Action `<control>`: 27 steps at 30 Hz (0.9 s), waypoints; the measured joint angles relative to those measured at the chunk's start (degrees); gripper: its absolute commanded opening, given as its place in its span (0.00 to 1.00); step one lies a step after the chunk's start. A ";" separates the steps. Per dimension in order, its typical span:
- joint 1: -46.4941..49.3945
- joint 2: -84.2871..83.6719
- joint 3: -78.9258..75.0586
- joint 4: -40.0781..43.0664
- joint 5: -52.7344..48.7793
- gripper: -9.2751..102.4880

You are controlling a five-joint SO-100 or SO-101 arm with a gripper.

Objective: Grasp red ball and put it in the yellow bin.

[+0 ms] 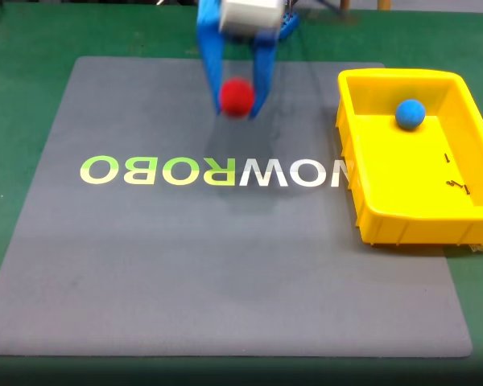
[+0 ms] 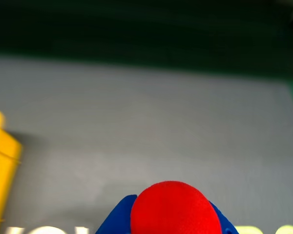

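Note:
The red ball [image 1: 236, 96] hangs above the grey mat, pinched between the two blue fingers of my gripper [image 1: 237, 103], which is shut on it. In the wrist view the red ball [image 2: 175, 208] sits large at the bottom centre with blue fingertips [image 2: 115, 222] on either side of it. The yellow bin [image 1: 435, 205] stands on the right of the fixed view, well to the right of the gripper. A strip of the yellow bin [image 2: 1, 170] also shows at the left edge of the wrist view.
A blue ball [image 1: 410, 113] lies inside the bin near its far wall. The grey mat [image 1: 145, 265] with printed letters [image 1: 213, 171] covers the green table [image 1: 24, 56]. The arm's white body [image 1: 249, 16] reaches in from the top.

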 measured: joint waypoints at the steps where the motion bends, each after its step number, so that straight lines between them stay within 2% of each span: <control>1: -0.88 1.93 0.00 0.62 0.18 0.08; 10: -14.24 13.27 3.60 1.32 3.25 0.08; 19: -26.81 12.74 3.78 -0.97 5.45 0.08; 27: -31.29 7.29 3.87 -6.59 5.98 0.08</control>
